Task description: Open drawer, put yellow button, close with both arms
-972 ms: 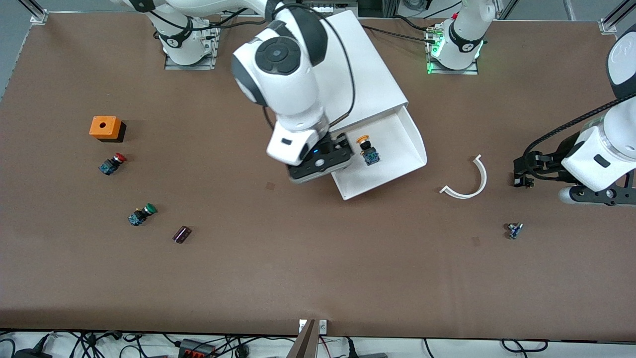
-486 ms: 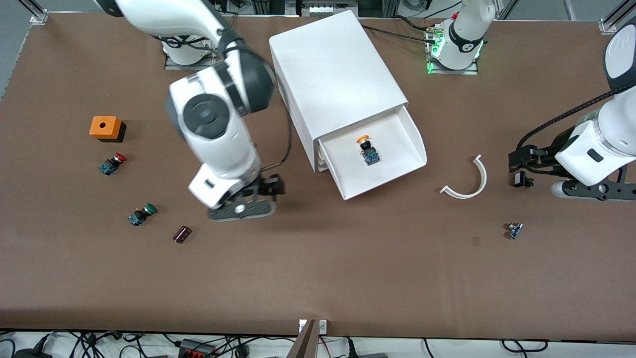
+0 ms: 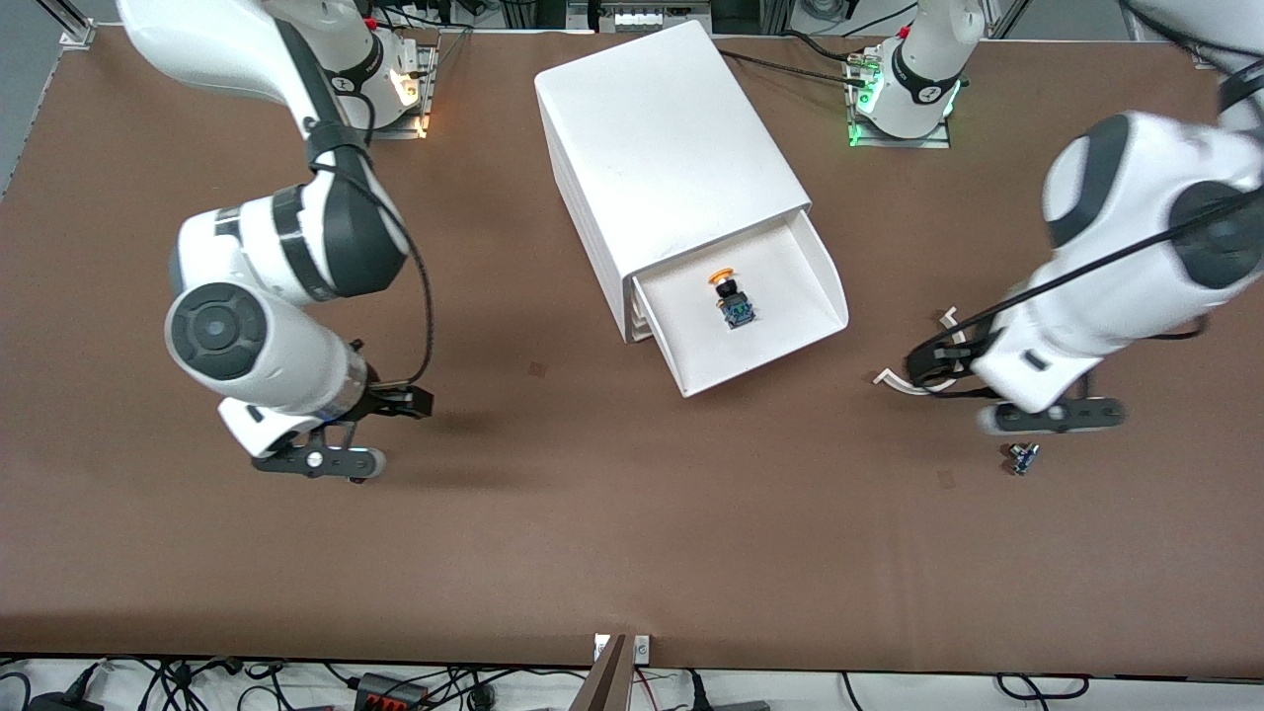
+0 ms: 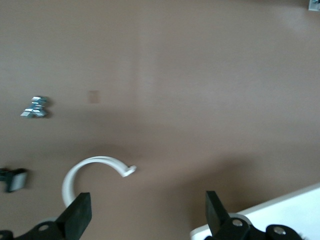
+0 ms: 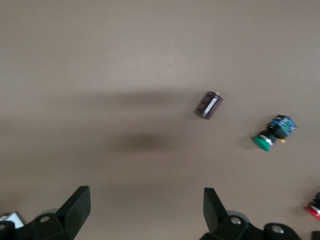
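The white cabinet (image 3: 662, 138) stands at the middle of the table, near the arms' bases. Its top drawer (image 3: 795, 281) is pulled out. The yellow button (image 3: 730, 296) lies in it on its side. My right gripper (image 3: 403, 400) is open and empty over bare table, toward the right arm's end, well away from the drawer; its fingers (image 5: 80, 205) frame bare table. My left gripper (image 3: 930, 367) is open and empty over a white curved strip (image 3: 948, 321) beside the drawer. A corner of the drawer (image 4: 285, 212) shows by the left gripper's finger (image 4: 215, 212).
The white curved strip (image 4: 90, 169), a small metal part (image 3: 1022, 457) (image 4: 34, 106) and a small black piece (image 4: 14, 179) lie toward the left arm's end. A green-capped button (image 5: 272, 135), a dark purple component (image 5: 208, 105) and a red cap (image 5: 315, 211) lie under the right arm.
The right arm swung away from the open drawer toward its own end of the table. The left arm moved in toward the drawer, over the curved strip. The button stayed in the drawer.
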Robot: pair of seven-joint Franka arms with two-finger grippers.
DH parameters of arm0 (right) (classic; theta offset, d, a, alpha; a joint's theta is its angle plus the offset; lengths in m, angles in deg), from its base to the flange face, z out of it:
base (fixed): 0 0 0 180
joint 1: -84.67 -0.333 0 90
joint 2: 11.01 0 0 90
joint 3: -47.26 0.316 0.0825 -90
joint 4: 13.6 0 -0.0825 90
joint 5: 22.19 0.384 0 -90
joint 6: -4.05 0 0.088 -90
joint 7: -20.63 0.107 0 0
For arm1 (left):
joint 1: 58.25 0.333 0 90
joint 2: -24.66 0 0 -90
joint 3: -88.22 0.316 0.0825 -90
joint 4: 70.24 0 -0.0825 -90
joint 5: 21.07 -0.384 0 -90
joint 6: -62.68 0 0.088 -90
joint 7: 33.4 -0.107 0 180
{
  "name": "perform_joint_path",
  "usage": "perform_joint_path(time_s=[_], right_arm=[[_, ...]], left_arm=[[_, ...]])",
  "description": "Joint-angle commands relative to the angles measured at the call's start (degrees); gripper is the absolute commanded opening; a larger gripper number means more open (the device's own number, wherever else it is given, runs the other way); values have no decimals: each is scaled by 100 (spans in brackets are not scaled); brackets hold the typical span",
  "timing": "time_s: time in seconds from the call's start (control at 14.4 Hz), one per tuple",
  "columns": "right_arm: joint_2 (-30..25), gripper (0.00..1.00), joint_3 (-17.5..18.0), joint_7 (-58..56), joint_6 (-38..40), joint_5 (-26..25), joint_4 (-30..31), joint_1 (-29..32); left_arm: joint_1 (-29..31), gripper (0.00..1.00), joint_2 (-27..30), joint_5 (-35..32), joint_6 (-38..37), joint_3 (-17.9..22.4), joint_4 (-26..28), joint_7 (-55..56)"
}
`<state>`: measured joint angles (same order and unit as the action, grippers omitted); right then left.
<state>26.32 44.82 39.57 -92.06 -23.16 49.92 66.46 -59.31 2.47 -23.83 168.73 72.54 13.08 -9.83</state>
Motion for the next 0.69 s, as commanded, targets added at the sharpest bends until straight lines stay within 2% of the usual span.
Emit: perform_joint_path(time_s=[0.0, 0.14, 0.28, 0.49, 0.62], right_arm=[[-445, 100, 68, -591, 74, 88, 538, 413], [-542, 100, 77, -681, 128, 97, 529, 660], [-718, 100, 68, -681, 137, 88, 538, 722], [-928, 100, 68, -708, 198, 97, 547, 1055], [-1252, 100, 86, -716, 189, 88, 809, 1336]], left_arm=[[-385, 100, 136, 65, 931, -22, 728, 1093], [-587, 100, 118, 3, 1626, -14, 1159, 1413], [-649, 100, -4, -14, 2119, -14, 1371, 1449], [-685, 100, -40, -14, 2411, -22, 1652, 1597], [-816, 100, -40, -14, 2420, -40, 1819, 2035]])
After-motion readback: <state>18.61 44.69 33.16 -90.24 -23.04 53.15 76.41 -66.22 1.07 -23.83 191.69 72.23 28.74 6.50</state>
